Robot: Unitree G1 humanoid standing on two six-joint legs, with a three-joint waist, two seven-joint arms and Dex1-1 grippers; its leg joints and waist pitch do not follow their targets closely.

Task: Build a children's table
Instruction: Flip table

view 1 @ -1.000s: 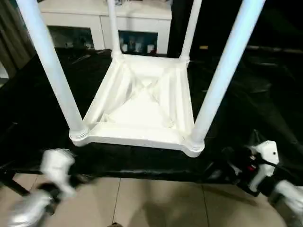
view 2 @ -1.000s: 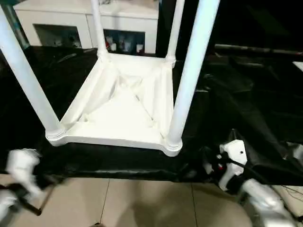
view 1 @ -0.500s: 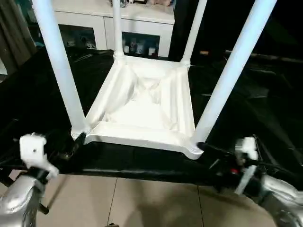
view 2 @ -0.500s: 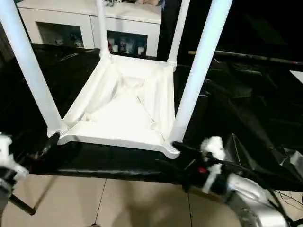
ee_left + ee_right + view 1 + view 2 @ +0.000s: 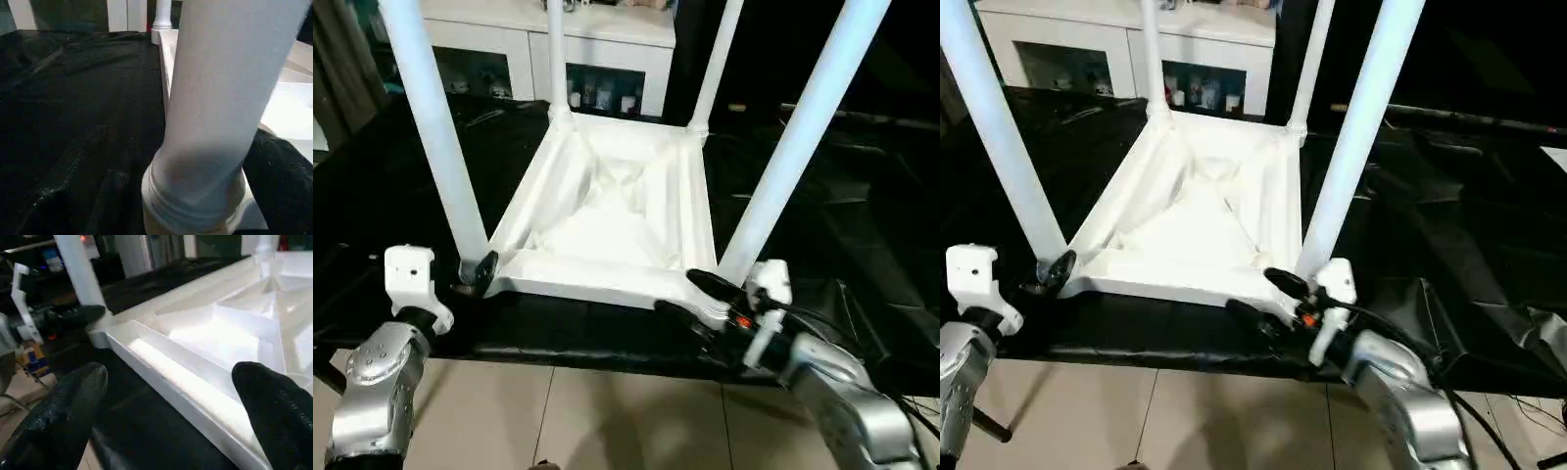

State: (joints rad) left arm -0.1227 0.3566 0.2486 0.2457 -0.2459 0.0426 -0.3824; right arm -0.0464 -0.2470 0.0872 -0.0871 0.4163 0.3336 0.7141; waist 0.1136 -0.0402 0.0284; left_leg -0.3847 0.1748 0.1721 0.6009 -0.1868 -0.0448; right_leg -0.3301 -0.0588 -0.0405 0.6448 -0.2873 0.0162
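The white children's table (image 5: 607,220) lies upside down on the black work table (image 5: 382,186), ribbed underside up, with all its legs standing in the corner sockets. My left gripper (image 5: 475,276) is at the near-left socket, open, straddling the base of the near-left leg (image 5: 435,137). That leg (image 5: 215,112) looms close in the left wrist view, with one black finger (image 5: 279,186) beside it. My right gripper (image 5: 690,299) is open at the near-right corner, below the near-right leg (image 5: 798,147). Its fingers (image 5: 73,401) stand above and below the table's near rim (image 5: 186,382).
A white glass-door cabinet (image 5: 597,39) stands behind the work table. The work table's front edge runs just under the children's table, with tiled floor (image 5: 587,411) below. Crumpled black cover (image 5: 862,225) spreads to the right.
Both arms moved forward over the work table's edge and inward. The left gripper reached the near-left leg base and the right gripper reached the near-right corner.
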